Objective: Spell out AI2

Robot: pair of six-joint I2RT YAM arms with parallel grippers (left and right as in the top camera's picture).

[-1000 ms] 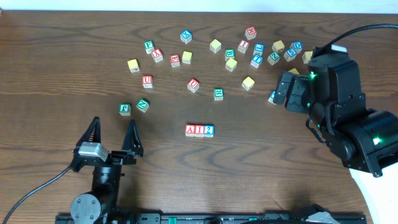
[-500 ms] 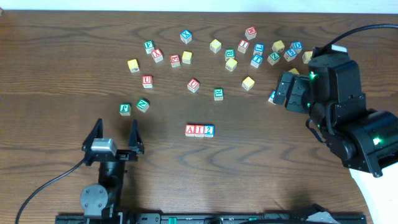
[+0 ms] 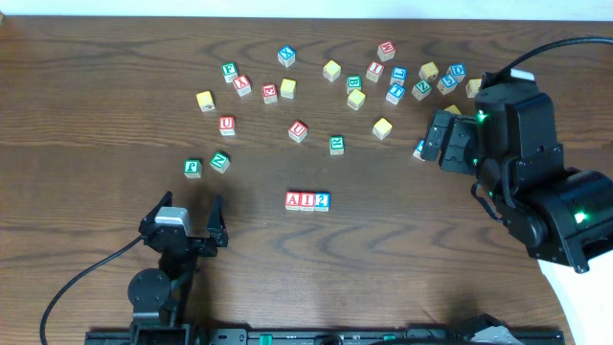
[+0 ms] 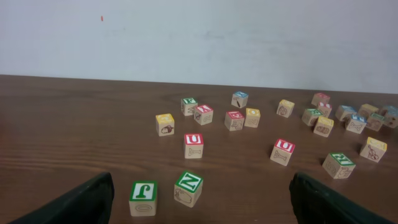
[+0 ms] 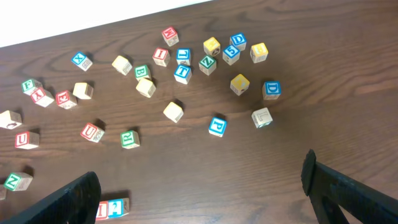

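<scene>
Three small wooden cubes stand in one straight row, touching side to side, faces up and reading left to right; the A block (image 3: 293, 200) is red-lettered, the I block (image 3: 307, 200) sits in the middle, the 2 block (image 3: 322, 200) is blue-lettered. The row lies flat near the middle of the table (image 3: 383, 259), square to its front edge.

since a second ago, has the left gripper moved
Yes: the left gripper has come down toward the table and turned a little.

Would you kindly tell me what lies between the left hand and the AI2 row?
Nothing: in the overhead view, only bare table separates the left hand from the AI2 row.
</scene>
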